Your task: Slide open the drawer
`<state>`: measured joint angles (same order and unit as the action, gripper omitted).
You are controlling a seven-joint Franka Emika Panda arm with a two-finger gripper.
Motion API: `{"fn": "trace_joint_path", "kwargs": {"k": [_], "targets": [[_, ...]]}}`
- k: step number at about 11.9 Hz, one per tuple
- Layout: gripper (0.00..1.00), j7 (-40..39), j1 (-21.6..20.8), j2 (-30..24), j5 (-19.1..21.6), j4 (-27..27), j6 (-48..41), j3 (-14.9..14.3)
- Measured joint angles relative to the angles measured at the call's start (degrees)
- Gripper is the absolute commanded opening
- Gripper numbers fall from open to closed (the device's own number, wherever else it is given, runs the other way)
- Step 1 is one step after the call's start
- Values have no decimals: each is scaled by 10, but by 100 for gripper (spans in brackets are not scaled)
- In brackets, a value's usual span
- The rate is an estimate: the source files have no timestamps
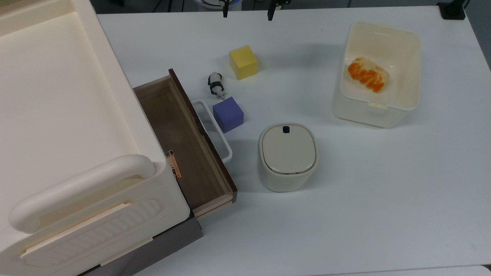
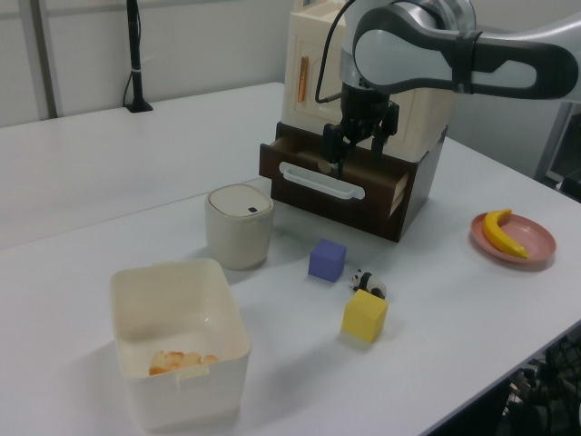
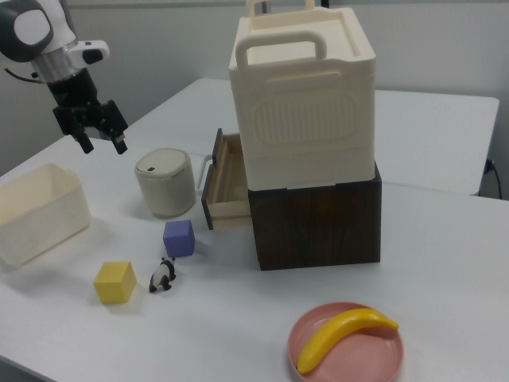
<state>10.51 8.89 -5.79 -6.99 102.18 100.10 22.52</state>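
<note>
White surface [image 1: 345,214] carries everything. Above it the gripper [image 3: 99,143] hangs in the air, fingers [image 3: 119,146] spread apart, holding nothing and touching nothing. Pulled partway out of the cabinet [image 3: 302,103], the drawer [image 1: 184,153] shows a bare wood-grain floor; its white loop handle [image 1: 215,130] lies just beside a purple cube [image 1: 228,114]. An open tub [image 1: 399,103] holds an orange-striped food piece [image 1: 367,74]. The round canister [image 1: 287,155] has its lid on.

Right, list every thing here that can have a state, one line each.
drawer: pulled partly out, nothing seen inside.
gripper: jaws open, holding nothing, raised above the table.
lidded canister: lid shut.
plastic tub: uncovered, orange food inside.
pink plate: holds a banana.
</note>
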Motion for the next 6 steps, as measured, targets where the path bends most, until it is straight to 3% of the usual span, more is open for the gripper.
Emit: {"fn": "trace_joint_path", "kwargs": {"k": [3, 6], "targets": [[100, 1, -1, 0, 38, -11, 0, -8], [100, 3, -10, 9, 75, -41, 0, -50]]}}
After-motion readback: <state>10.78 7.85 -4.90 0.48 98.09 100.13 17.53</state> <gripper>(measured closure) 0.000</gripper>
